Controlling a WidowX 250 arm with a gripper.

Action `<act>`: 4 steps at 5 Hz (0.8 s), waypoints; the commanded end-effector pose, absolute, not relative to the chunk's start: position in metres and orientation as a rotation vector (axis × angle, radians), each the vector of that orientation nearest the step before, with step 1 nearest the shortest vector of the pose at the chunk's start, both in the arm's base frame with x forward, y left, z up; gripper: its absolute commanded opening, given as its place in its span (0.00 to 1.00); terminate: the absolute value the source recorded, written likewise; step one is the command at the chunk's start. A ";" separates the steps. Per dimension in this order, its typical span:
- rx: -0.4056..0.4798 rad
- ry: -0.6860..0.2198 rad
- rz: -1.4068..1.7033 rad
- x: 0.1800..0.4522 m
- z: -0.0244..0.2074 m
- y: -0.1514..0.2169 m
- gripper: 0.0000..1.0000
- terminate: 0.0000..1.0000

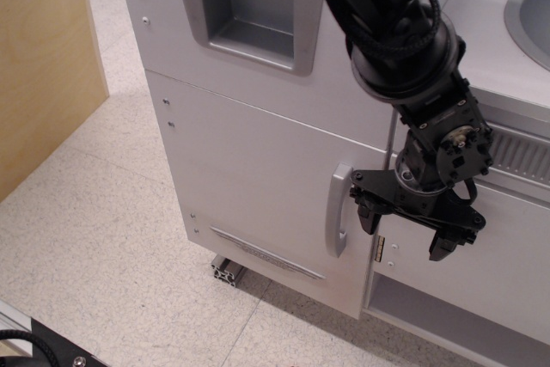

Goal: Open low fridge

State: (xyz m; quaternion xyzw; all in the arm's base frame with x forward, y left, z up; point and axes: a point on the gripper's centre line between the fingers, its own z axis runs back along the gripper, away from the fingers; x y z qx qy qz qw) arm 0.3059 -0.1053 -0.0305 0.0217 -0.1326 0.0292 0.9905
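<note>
The large flat silver-grey fridge door [258,186] sits below the recessed rectangular dispenser panel [249,6]; its curved grey handle [338,208] stands just left of the black gripper [408,234].

No readable text, brand, number or sign anywhere in view. Large flat silver-grey fridge door [258,186], its curved grey vertical handle [338,210] and thin slanted vent strip [266,253]: all unmarked. Black robot gripper [406,229] shows no legible label either.
</note>
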 end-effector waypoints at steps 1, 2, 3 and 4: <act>0.044 -0.266 0.059 0.306 -0.030 -0.105 1.00 0.00; 0.027 -0.272 0.026 0.298 -0.023 -0.090 1.00 0.00; 0.012 -0.311 0.011 0.291 -0.014 -0.073 1.00 0.00; 0.004 -0.333 0.027 0.291 -0.007 -0.055 1.00 0.00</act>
